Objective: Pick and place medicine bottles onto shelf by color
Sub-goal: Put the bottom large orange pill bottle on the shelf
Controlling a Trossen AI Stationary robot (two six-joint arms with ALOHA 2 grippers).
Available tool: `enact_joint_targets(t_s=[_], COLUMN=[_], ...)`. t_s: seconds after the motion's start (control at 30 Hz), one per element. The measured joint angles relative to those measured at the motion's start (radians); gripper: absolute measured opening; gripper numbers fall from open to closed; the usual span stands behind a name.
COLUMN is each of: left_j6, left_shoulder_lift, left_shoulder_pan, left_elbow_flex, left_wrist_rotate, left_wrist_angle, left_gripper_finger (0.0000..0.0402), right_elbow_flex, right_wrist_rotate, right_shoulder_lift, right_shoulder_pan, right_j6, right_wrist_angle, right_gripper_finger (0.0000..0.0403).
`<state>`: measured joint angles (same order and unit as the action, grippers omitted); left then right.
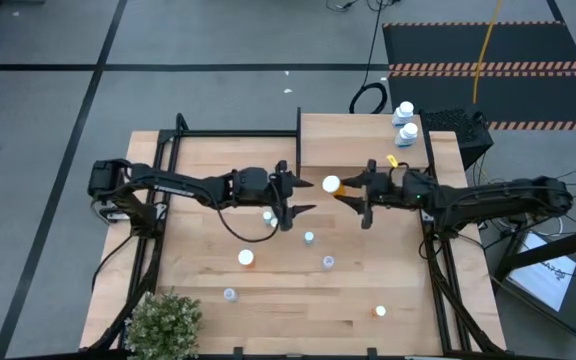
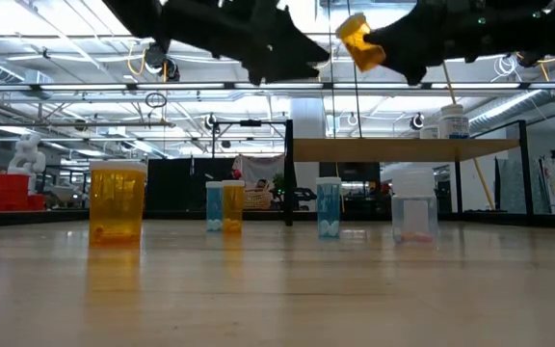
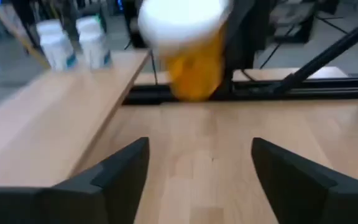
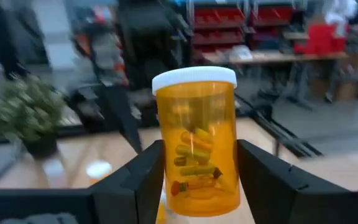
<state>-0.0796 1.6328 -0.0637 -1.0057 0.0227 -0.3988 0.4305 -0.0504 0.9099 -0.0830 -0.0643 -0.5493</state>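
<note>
The right claw [image 4: 194,180] was clamped on an orange pill bottle [image 4: 196,143] above the light-wood table [image 1: 298,300]. The left claw [image 1: 298,197], fingers apart, hung at its nine o'clock. Two white bottles [image 1: 405,120] stood on the shelf [image 1: 353,150].

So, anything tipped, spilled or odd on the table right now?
Nothing spilled or tipped. The one unusual thing: an orange bottle is up in the air, held in the right gripper, tilted in the low view, with the open left gripper just beside it. Table bottles stand upright; two white-capped bottles stand on the shelf.
</note>
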Motion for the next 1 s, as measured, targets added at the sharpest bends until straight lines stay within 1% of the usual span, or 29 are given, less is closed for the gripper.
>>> enact_joint_targets(t_s=[0.1,0.17,0.3,0.4,0.53,0.63,0.87,1.0], left_j6=[0.034,0.051,0.066,0.068,0.073,0.05,0.039,0.059], left_shoulder_lift=[0.036,0.052,0.079,0.081,0.082,0.083,0.083,0.083], left_shoulder_pan=[-0.002,-0.003,-0.003,-0.004,0.001,0.003,0.008,0.009], left_elbow_flex=[0.0,0.0,0.0,0.0,0.0,0.0,0.0,-0.001], left_wrist_rotate=[-0.009,-0.027,-0.039,-0.085,-0.103,-0.107,-0.112,-0.109], left_wrist_angle=[-0.073,-0.127,-0.191,-0.235,-0.256,-0.256,-0.272,-0.288], left_gripper_finger=[0.0311,0.0319,0.0323,0.0324,0.0324,0.0324,0.0324,0.0324], right_elbow_flex=[-0.014,-0.013,-0.014,-0.014,-0.014,-0.014,-0.014,-0.014], right_wrist_rotate=[0.055,0.061,0.081,0.083,0.106,0.111,0.157,0.157], right_shoulder_lift=[0.035,0.06,0.113,0.152,0.215,0.254,0.331,0.37], right_shoulder_pan=[0.0,0.0,0.0,0.0,0.0,0.0,0.0,0.0], right_j6=[-0.001,-0.001,-0.001,-0.002,-0.002,-0.002,-0.003,-0.003], right_wrist_angle=[-0.116,-0.181,-0.24,-0.317,-0.406,-0.469,-0.566,-0.609], right_gripper_finger=[0.018,0.018,0.018,0.018,0.018,0.018,0.018,0.018])
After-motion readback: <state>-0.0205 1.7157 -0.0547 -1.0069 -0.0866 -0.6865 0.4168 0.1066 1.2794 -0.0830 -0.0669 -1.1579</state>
